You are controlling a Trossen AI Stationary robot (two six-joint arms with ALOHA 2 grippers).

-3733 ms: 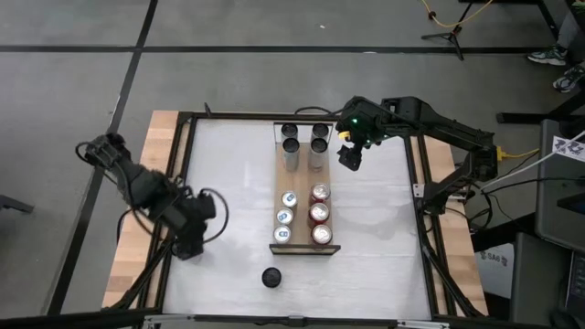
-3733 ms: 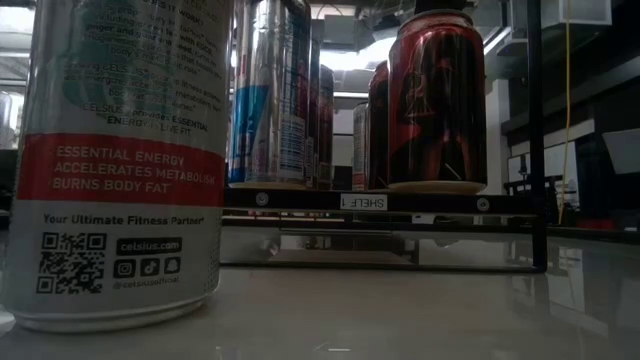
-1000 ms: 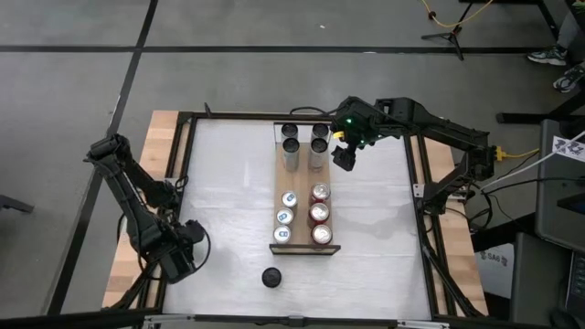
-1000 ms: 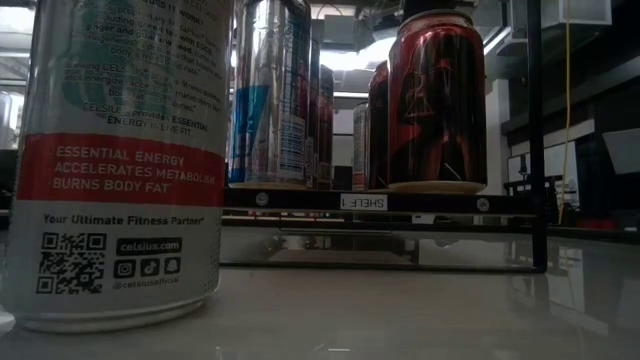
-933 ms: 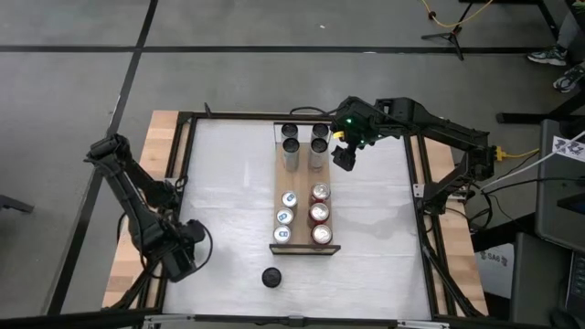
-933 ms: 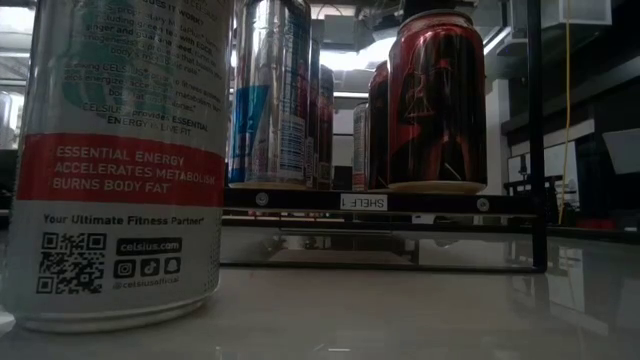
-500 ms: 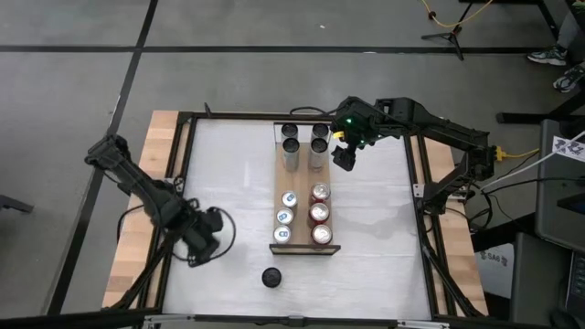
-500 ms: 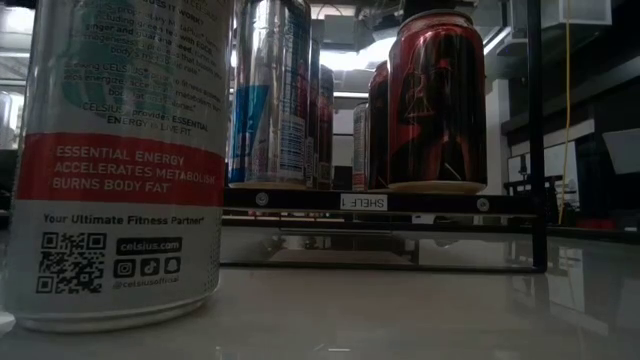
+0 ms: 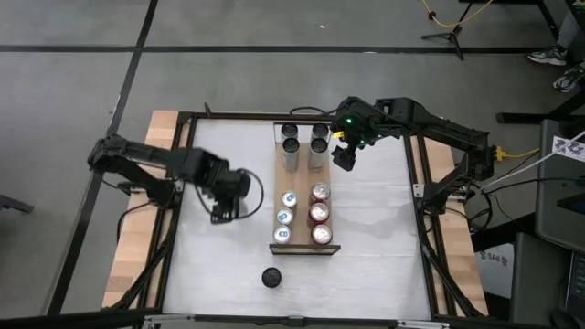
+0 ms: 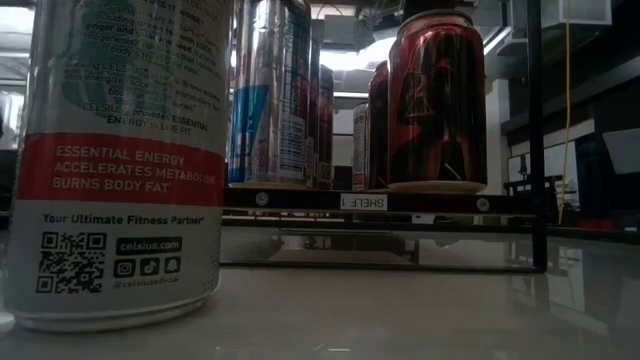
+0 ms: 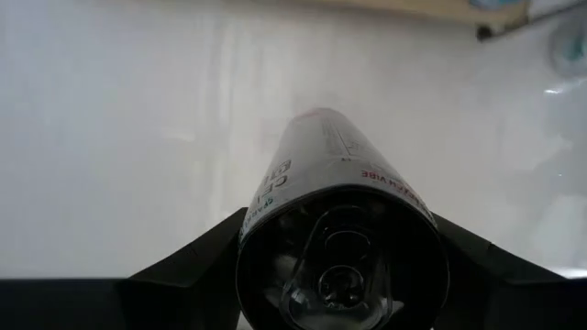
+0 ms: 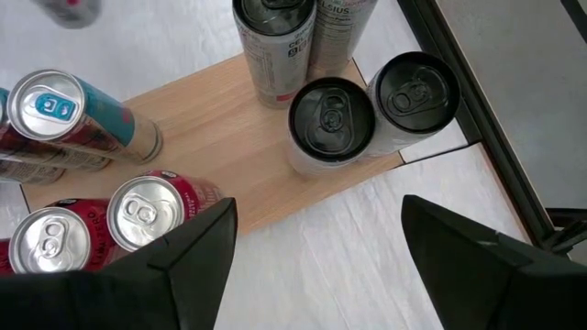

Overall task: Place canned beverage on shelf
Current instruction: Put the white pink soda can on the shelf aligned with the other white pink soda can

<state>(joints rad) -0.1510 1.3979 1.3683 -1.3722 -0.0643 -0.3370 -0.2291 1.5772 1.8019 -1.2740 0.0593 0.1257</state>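
Moved since half a second ago: left gripper (image 9: 222, 203), from the near-left part of the table (image 9: 384, 238) farther off and rightward, now over mid-table, just left of the shelf (image 9: 303, 179). Right gripper (image 9: 345, 157): unchanged, hanging beside the shelf's right edge, toward its far end.

Item 1, carried can (image 11: 341, 240). White with red lettering, clamped between the left gripper's dark fingers (image 11: 197, 258). In the left wrist view it points forward out of the fingers with its dark pull-tab top toward the camera; whether it hangs upright over the table cannot be told.

Item 2, shelf. Long light-brown plank, running far to near, two cans wide, dark lip at the near end. Contents: four dark-topped cans (image 12: 331, 120) at the far end, in two pairs; three blue cans (image 9: 289, 198) in the left column toward the near end; three red cans (image 9: 319, 193) in the right column beside them. Bare wood shows in a band between the far group and the near group.

Item 3, loose can (image 9: 271, 276). Dark-topped, standing on the table near the front edge, well apart from both grippers.

Item 4, right gripper. Fingers spread wide, holding nothing.

Key relation: the bare band lies to the right of the held can, across the shelf's left edge; the left arm is the carrier, so the move looks like a short rightward carry, then a lowering between standing neighbours. Risk, as judged: clipping the nearest blue can.
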